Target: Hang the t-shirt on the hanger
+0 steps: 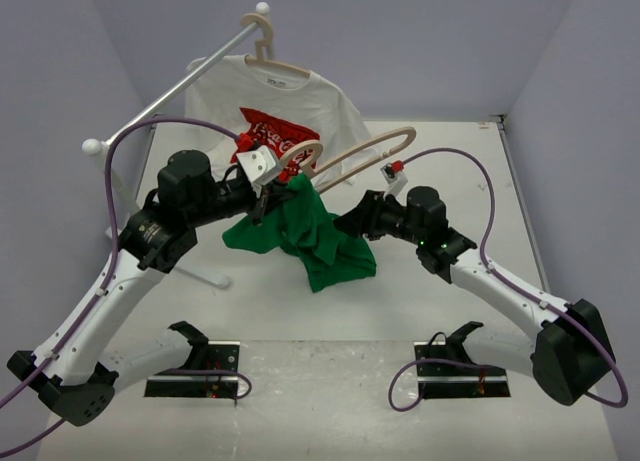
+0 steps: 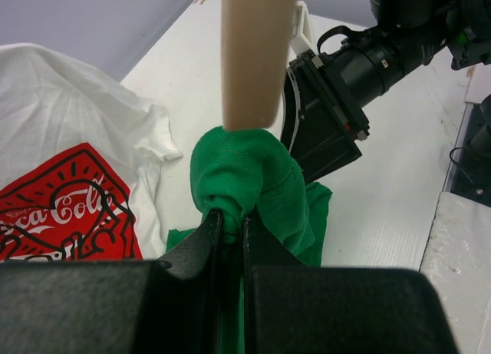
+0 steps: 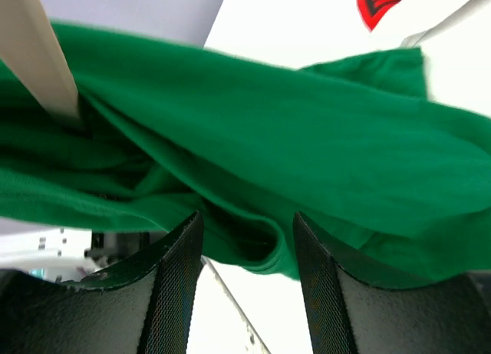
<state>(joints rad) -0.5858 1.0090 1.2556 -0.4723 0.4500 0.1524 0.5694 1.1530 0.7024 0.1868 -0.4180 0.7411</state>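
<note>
Left jaws pinch shirt (image 2: 253,185) fold; hanger (image 2: 257,54) tip meets cloth at 12 o'clock. We see right jaws spread, cloth dipping between them.

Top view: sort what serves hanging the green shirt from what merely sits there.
Job: green t-shirt; beige hanger; left gripper, pinching the shirt; right gripper, open at its cloth.
Bystanders: white printed t-shirt; its own hanger; rail.
</note>
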